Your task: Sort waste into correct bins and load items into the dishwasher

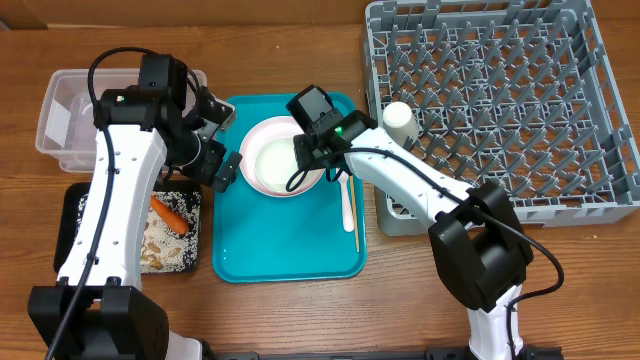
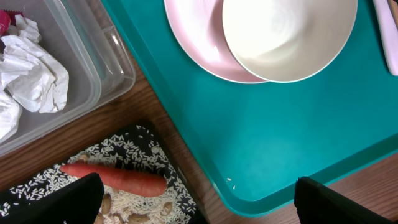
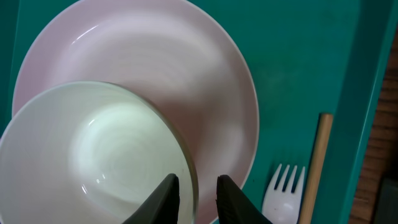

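Note:
A white bowl [image 3: 93,149] rests over the edge of the pale-pink plate [image 3: 186,74] on the teal tray [image 1: 285,245]. My right gripper [image 3: 198,186] is part open around the bowl's rim, one finger inside and one outside. A white fork [image 3: 283,193] and a wooden stick [image 3: 317,168] lie to the right of the plate. My left gripper [image 2: 205,205] hangs open and holds nothing, over the gap between the teal tray and the black tray [image 2: 152,146]. The black tray holds a carrot [image 2: 118,177], rice and scraps. Crumpled napkins [image 2: 31,68] lie in the clear tub [image 2: 112,68].
The grey dish rack [image 1: 520,100] stands at the back right with a white cup [image 1: 398,117] at its near-left corner. In the overhead view the clear tub [image 1: 70,110] is at the back left, and the black tray [image 1: 75,215] is in front of it.

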### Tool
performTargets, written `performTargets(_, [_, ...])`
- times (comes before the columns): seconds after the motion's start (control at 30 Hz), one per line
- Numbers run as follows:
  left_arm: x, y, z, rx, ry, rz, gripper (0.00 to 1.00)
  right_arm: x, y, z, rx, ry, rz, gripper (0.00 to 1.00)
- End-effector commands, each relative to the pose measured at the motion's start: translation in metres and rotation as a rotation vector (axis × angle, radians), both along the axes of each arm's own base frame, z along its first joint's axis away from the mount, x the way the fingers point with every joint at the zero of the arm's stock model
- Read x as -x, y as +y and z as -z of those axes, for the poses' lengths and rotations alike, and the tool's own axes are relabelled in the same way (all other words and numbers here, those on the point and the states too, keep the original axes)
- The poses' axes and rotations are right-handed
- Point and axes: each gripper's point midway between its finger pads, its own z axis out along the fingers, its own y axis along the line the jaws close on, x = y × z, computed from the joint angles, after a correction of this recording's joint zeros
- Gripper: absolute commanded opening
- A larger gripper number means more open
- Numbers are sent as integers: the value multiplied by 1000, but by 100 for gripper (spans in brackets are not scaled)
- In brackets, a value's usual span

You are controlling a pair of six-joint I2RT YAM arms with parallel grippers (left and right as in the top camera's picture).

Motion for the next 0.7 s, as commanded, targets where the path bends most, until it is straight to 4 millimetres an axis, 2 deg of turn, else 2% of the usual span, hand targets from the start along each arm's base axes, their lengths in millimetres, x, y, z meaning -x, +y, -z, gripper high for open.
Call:
performTargets(0.0, [-2, 2, -8, -2, -26, -4, 100, -2, -2, 3, 8, -4, 8, 24])
performTargets(0.67, [-2, 2, -8, -2, -26, -5, 100, 2, -5, 5, 20, 12, 6, 24])
